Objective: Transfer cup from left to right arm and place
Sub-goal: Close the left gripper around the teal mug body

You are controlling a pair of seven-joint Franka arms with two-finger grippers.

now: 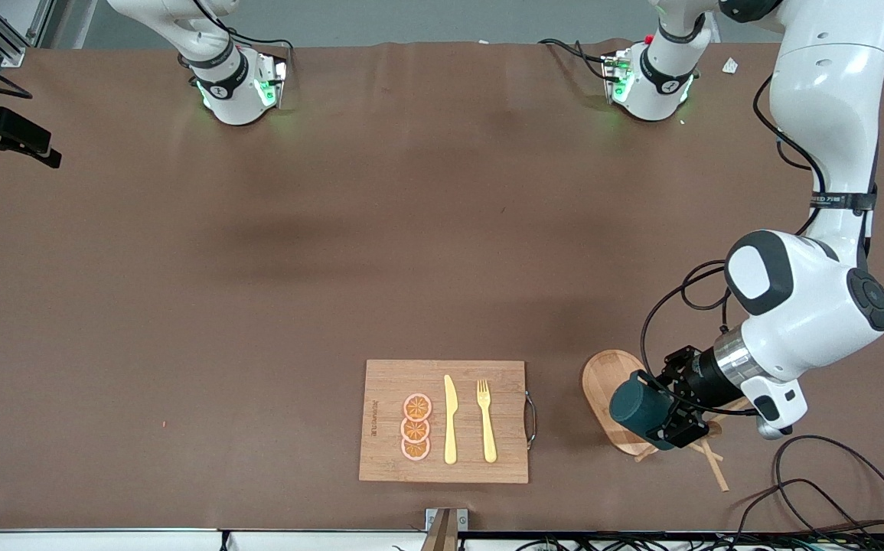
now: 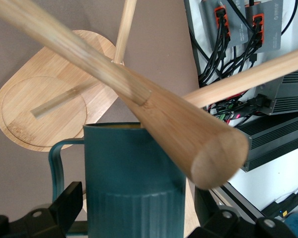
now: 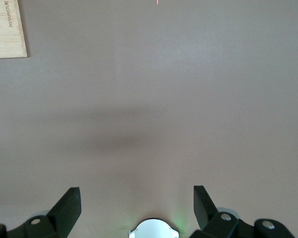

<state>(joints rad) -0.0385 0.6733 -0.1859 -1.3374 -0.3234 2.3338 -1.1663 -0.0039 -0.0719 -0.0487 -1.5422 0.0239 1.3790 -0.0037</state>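
My right gripper (image 3: 136,206) hangs over bare table (image 1: 258,306) with its fingers wide apart, holding nothing; that arm waits. Along the edge nearest the front camera I see a cutting board (image 1: 388,383) carrying orange slices (image 1: 415,427), a knife (image 1: 450,421) and a fork (image 1: 486,421). Toward the left arm's end, my left gripper (image 1: 660,419) has its fingers on either side of the cup (image 2: 134,183), which hangs on the wooden stand (image 2: 39,114); whether they press it I cannot tell.
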